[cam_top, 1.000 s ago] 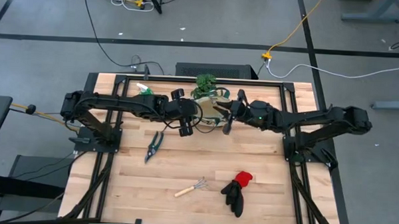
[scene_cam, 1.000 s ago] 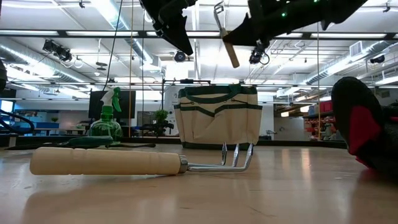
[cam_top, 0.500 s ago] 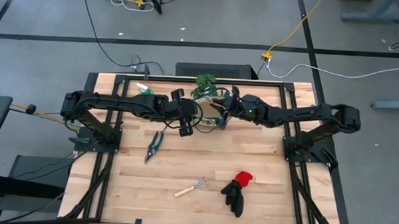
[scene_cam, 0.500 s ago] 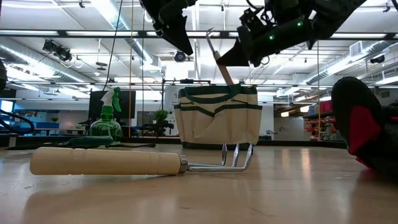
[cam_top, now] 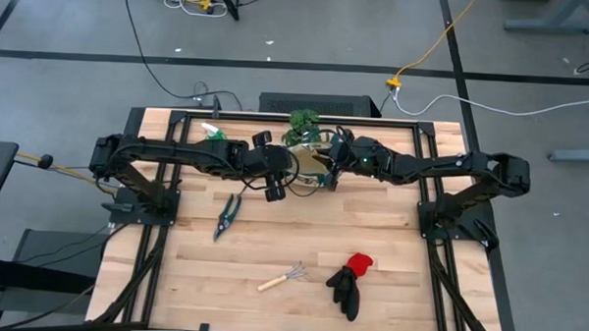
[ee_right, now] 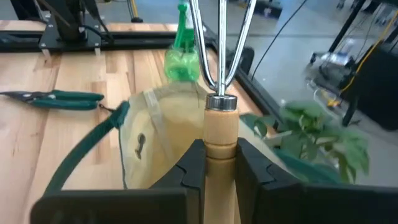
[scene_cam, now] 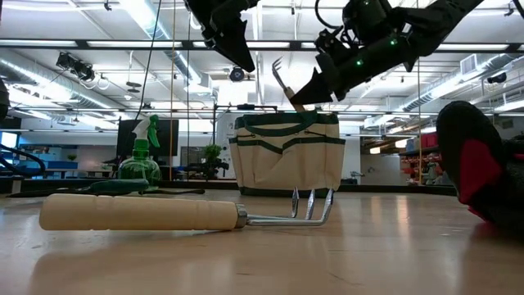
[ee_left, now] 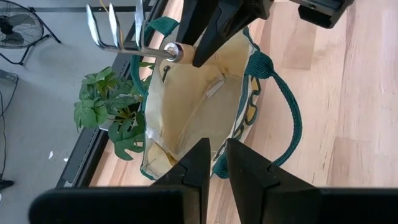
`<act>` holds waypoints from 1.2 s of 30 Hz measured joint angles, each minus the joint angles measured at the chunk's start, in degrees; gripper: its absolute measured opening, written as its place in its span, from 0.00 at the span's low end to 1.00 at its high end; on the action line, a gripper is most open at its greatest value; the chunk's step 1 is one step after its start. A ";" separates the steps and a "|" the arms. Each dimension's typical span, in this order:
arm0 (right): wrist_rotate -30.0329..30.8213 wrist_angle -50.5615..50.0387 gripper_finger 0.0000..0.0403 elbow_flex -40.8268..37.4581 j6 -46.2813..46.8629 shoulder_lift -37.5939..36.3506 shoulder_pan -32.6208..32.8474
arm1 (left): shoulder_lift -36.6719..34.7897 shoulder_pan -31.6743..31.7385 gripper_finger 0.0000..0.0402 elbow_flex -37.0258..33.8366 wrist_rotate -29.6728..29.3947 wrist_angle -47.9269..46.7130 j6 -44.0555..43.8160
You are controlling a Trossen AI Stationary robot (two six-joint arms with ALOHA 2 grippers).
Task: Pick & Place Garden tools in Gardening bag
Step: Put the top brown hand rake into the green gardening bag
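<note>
The cream gardening bag (scene_cam: 286, 156) with green trim stands upright on its base at the table's far middle (cam_top: 310, 154), its mouth open (ee_left: 199, 106). My right gripper (scene_cam: 307, 92) is just above the bag's mouth, shut on a wooden-handled rake (scene_cam: 282, 78) (ee_right: 221, 149). My left gripper (ee_left: 217, 152) hangs shut and empty above the bag's left rim (scene_cam: 241, 53). The second rake (scene_cam: 164, 213), the pruning shears (cam_top: 227, 214), the green spray bottle (scene_cam: 141, 160) and the red-and-black gloves (cam_top: 350, 276) lie or stand on the table. My right gripper pinches the rake's wooden handle (ee_right: 221, 134) between its two fingers, just behind the metal collar. The fingers come slanting down from the table's right side. The rake is lifted and tilted, tines (scene_cam: 277, 64) up, and the handle's lower end (scene_cam: 300, 105) dips at the bag's open top.
A potted plant (cam_top: 303, 120) stands behind the bag at the far edge. The spray bottle is left of the bag (cam_top: 214, 133). The shears, the second rake (cam_top: 283, 277) and the gloves lie toward the near side, with bare wood between them.
My right gripper has gone toward the table's left edge and down, over the bag. The rake has come down with it, tines still up, and its handle end has sunk from well above the bag to the bag's mouth.
</note>
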 joint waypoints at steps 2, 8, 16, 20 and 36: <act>-0.27 -0.69 0.11 0.00 0.02 0.00 -0.13 | 0.00 -0.02 0.15 0.00 0.00 0.01 0.00; -0.65 -2.96 0.11 0.00 0.00 0.00 -0.10 | 0.00 -0.01 0.15 0.00 0.00 -0.01 0.00; 0.42 -5.05 0.12 0.00 -0.02 0.00 -0.13 | 0.00 0.00 0.15 0.00 0.00 -0.03 0.00; 0.42 -5.24 0.12 0.00 -0.02 0.00 -0.13 | 0.00 0.00 0.15 0.00 0.00 -0.01 -0.01; 0.40 -5.69 0.19 0.00 -0.02 0.00 -0.13 | 0.00 -0.02 0.15 0.00 0.00 -0.01 -0.02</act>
